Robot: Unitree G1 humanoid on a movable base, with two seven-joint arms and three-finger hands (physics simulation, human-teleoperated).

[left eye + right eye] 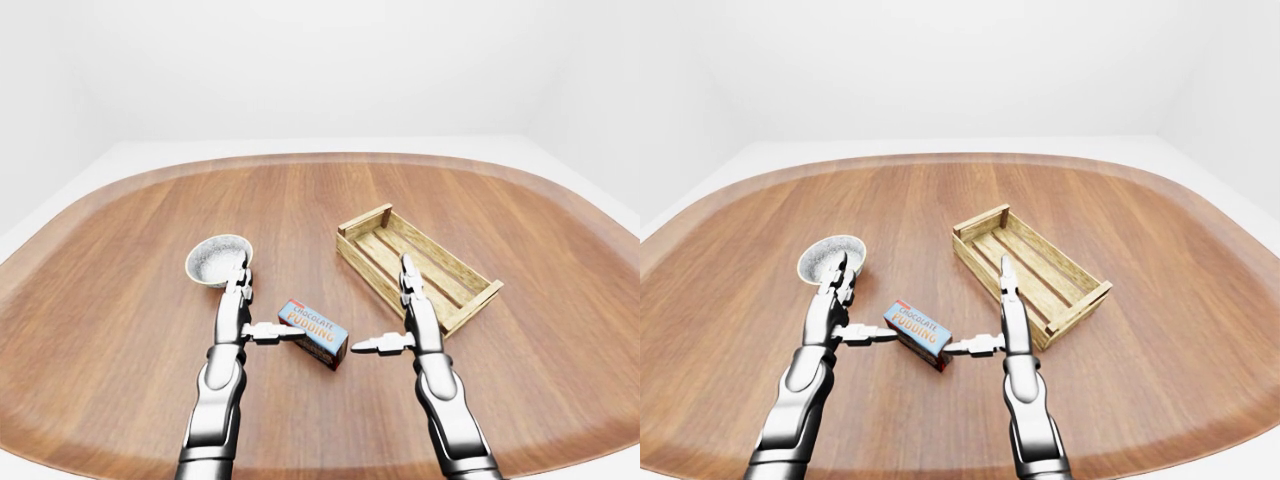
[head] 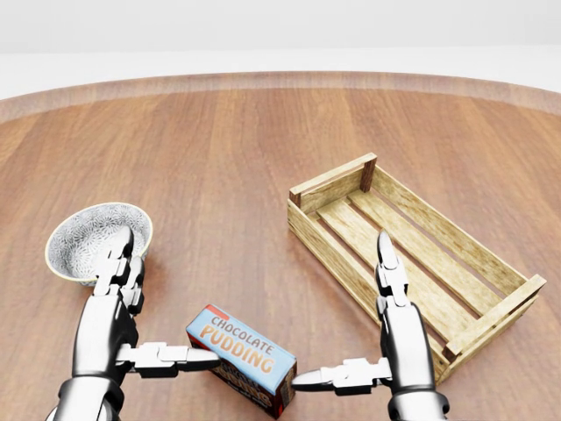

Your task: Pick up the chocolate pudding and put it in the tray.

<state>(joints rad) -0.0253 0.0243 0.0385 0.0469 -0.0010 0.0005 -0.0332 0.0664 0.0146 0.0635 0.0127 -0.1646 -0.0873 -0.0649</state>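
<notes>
Head view: chocolate pudding (image 2: 243,358) near counter's (image 2: 219,167) bottom edge, bracketed by spread left hand (image 2: 131,338) and right hand (image 2: 377,351), the right alone moving in to grasp it for nearby tray (image 2: 320,195).
</notes>
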